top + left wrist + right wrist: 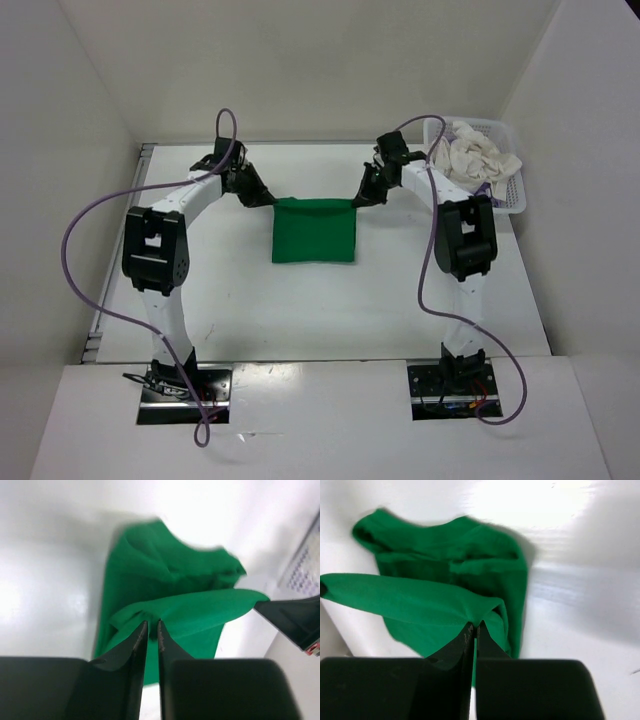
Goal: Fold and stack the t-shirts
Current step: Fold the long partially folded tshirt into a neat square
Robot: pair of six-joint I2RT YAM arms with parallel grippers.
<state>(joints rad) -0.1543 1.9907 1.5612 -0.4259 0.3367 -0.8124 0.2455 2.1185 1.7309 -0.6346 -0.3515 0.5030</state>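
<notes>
Green t-shirt (314, 235) on table (400, 300), left claw (152, 623) pinching one far corner, right claw (474, 626) pinching the other

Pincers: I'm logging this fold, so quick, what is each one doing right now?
Left pincer: closed on the green shirt, at one corner.
Right pincer: closed on the green shirt's other corner.

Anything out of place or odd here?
Nothing stands out. The left gripper and right gripper each pinch a far corner of the green shirt, mid-fold; the white shirt lies crumpled in the basket.
</notes>
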